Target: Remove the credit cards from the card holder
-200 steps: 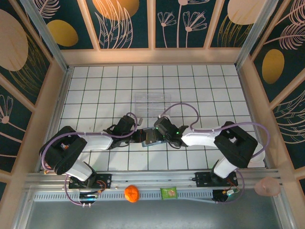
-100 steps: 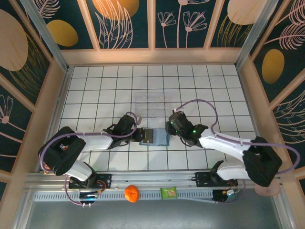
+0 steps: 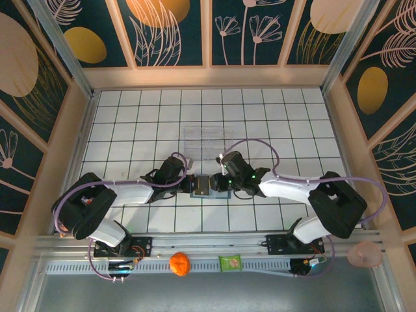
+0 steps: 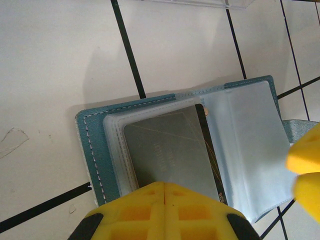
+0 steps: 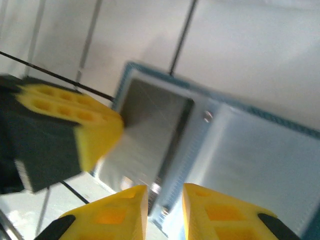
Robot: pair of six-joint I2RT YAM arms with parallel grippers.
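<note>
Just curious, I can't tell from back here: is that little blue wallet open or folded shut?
Open. The wallet lies spread flat on the table, its clear sleeves showing, with a dark card inside one sleeve.

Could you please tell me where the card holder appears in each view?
Top external: card holder just below centre, nearer than the clear tray.
Left wrist: card holder central, lying open.
Right wrist: card holder centre to right, blurred.
Shared landmark: dark credit card in its sleeve.
</note>
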